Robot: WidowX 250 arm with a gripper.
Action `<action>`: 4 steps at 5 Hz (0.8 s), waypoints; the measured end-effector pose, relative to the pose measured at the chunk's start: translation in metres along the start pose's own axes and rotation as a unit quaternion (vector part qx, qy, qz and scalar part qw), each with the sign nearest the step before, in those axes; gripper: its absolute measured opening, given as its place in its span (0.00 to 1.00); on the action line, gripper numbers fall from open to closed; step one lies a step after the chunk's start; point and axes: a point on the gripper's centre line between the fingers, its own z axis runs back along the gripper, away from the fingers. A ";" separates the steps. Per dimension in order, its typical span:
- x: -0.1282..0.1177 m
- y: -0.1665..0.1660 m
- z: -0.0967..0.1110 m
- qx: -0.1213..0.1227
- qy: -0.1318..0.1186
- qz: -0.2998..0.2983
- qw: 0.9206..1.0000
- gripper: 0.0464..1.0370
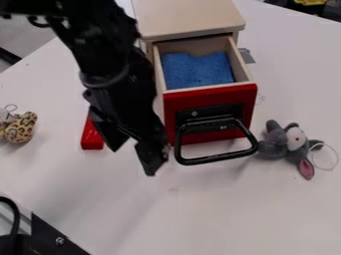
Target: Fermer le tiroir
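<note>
Drawer [238,61] juts open beside gripper [133,159], fingers parted, nothing between. Looks like lining-up step; next, gripper must get before red front [220,98], push it inward.

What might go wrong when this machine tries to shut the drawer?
The pincer hangs beside the black handle, so it might snag the handle or knock the drawer askew instead of pushing it straight in. The blue sponge inside could catch on the cabinet if it sticks up too far. A sideways swing might also bump the gray plush toy near the handle.
</note>
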 end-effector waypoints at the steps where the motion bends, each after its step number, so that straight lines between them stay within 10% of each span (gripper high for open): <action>1: -0.004 -0.011 -0.006 -0.004 0.007 -0.044 0.999 0.96; 4: -0.006 -0.049 -0.024 -0.030 0.015 -0.203 0.979 0.96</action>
